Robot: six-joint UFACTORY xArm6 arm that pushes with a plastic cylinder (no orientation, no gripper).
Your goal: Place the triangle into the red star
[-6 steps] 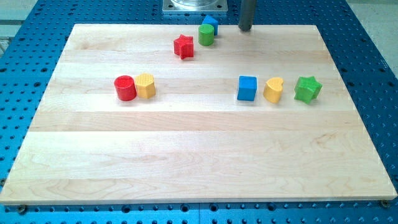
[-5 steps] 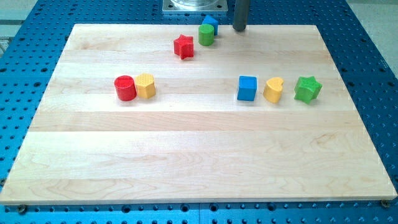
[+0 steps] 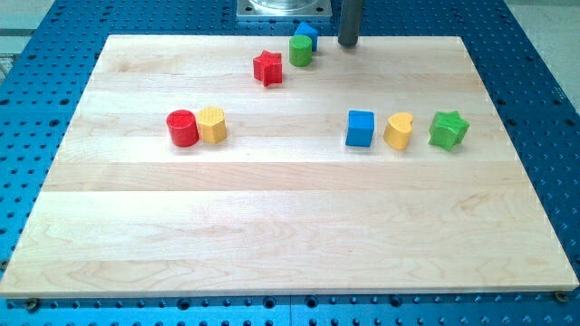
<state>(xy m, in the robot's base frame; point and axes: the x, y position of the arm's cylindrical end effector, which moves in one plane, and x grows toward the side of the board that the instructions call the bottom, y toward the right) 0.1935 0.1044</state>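
A red star [image 3: 267, 68] lies near the board's top, left of centre. A green cylinder [image 3: 301, 51] stands just up and right of it. A blue block [image 3: 307, 34], partly hidden behind the green cylinder, sits at the top edge; its shape is hard to make out. My tip [image 3: 349, 43] is at the board's top edge, a short way to the right of the blue block and apart from it.
A red cylinder [image 3: 182, 129] touches a yellow block [image 3: 212, 125] at the left. A blue cube [image 3: 360, 129], a yellow heart [image 3: 398, 131] and a green star [image 3: 448, 129] stand in a row at the right. The wooden board [image 3: 290, 226] lies on a blue perforated table.
My tip has moved a little to the left along the top edge, toward the blue block. No block has moved.
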